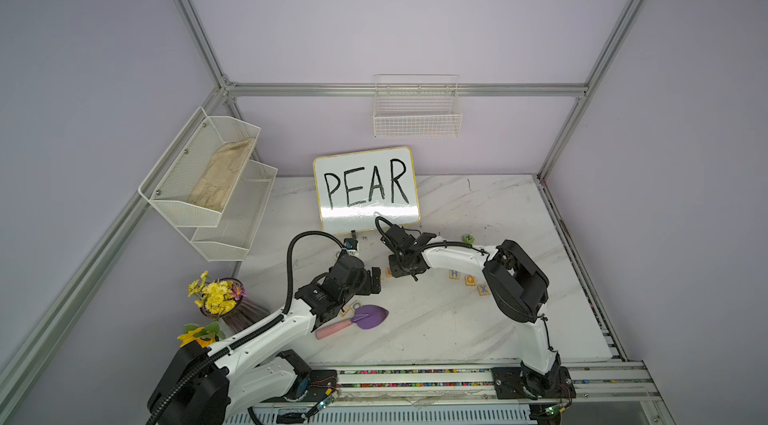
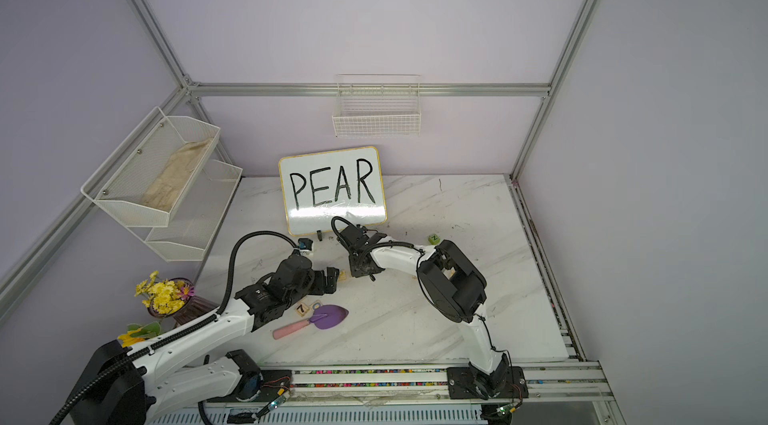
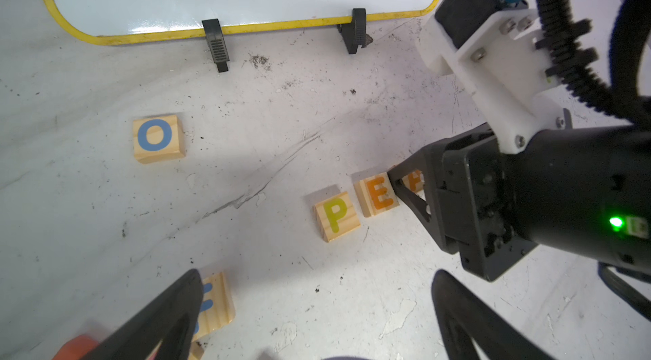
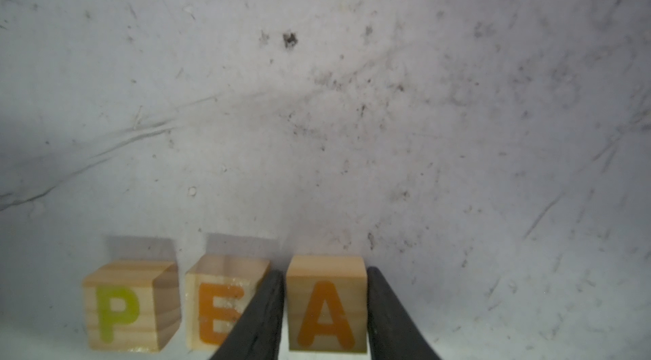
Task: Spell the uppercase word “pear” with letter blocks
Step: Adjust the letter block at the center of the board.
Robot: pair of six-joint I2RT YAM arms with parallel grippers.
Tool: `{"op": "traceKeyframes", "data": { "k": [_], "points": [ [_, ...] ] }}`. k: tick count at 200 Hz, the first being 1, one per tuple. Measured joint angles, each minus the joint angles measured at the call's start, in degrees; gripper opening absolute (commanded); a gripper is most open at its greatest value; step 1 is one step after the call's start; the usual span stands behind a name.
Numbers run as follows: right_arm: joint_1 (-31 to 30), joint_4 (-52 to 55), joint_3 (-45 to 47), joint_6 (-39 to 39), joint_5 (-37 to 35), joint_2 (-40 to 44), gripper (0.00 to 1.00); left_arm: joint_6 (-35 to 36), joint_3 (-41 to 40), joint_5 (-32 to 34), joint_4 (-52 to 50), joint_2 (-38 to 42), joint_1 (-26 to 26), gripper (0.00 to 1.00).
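Presently clamped in right gripper jaws: A block, in line after P block and E block, mid-tabletop before whiteboard; left gripper jaws wide apart, empty; release gently, lift straight up, avoid nudging E block.

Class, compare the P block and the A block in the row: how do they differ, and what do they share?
The P block bears a yellow-green letter; the A block an orange one. The P block stands free at the row's start; the A block sits gripped by the right end effector. Both are pale wooden cubes, letters facing the same way.
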State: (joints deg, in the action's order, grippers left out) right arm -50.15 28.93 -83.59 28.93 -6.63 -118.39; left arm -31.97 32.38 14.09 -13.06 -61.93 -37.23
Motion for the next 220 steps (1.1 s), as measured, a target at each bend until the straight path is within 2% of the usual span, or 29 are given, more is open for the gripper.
{"op": "traceKeyframes", "data": {
  "k": [220],
  "points": [
    [0.00,0.20,-0.20,-0.31,-1.25,0.00,0.44,0.00,0.00,0.09,0.09,-0.22,0.00,1.00]
  ]
}}
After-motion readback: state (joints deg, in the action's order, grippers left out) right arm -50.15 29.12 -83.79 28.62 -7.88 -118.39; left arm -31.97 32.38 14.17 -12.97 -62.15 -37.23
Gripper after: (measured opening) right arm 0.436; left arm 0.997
